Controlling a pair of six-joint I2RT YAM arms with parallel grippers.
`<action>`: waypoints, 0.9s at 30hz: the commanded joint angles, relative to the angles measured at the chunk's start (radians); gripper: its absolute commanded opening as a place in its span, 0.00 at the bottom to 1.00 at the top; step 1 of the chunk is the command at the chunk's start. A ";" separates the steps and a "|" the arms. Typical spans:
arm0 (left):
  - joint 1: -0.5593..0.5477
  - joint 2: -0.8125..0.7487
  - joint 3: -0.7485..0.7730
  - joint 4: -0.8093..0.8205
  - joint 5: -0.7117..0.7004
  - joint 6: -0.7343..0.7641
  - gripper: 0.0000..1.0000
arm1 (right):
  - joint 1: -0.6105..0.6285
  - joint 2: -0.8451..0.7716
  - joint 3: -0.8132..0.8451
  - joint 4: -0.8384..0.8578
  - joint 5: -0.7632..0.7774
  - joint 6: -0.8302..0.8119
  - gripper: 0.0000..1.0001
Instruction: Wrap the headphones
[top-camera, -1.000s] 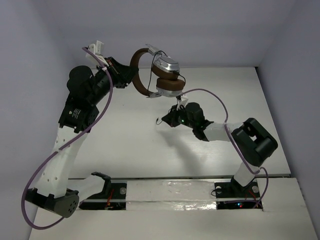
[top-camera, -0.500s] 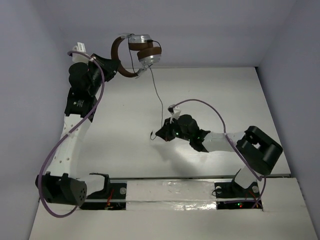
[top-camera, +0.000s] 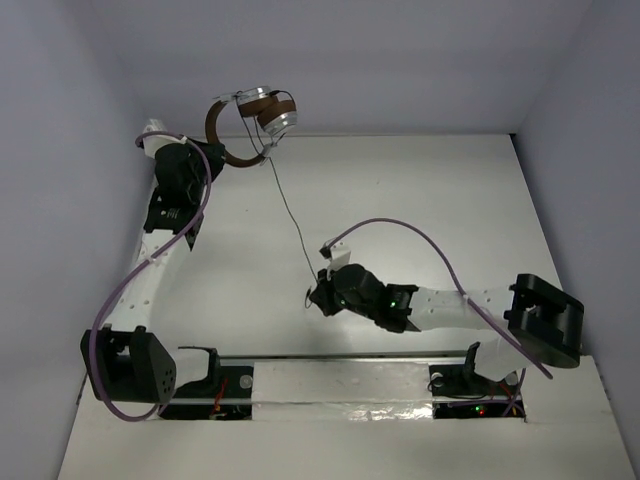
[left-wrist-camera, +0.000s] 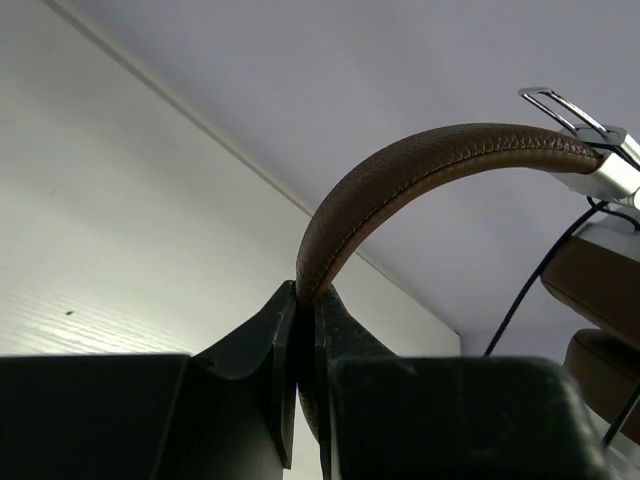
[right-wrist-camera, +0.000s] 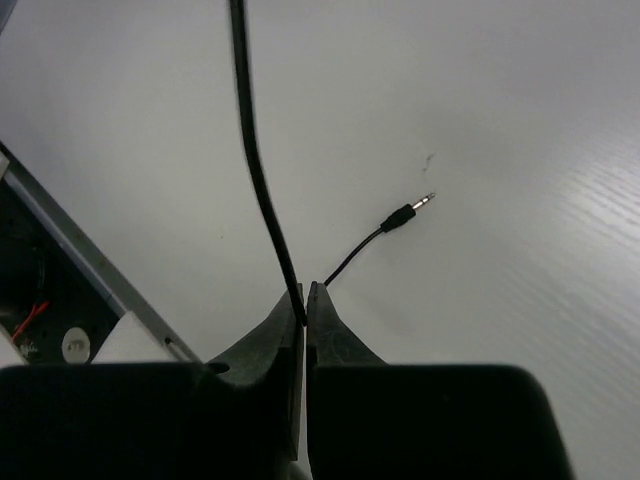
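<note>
Headphones (top-camera: 270, 112) hang from left claw (left-wrist-camera: 306, 322); right claw (right-wrist-camera: 305, 300) pinches their cord (right-wrist-camera: 254, 160).

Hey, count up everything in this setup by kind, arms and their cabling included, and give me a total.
Headphones: 1
Robot arms: 2, left arm, right arm
Purple cables: 2, left cable, right cable
Total: 5
</note>
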 joint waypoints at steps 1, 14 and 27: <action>0.010 -0.015 0.018 0.120 -0.097 -0.021 0.00 | 0.100 -0.031 0.070 -0.118 0.131 0.002 0.00; -0.036 0.008 -0.145 0.114 -0.281 0.082 0.00 | 0.306 -0.097 0.360 -0.529 0.487 -0.068 0.00; -0.280 0.043 -0.211 0.114 -0.433 0.162 0.00 | 0.331 -0.173 0.576 -0.629 0.608 -0.355 0.00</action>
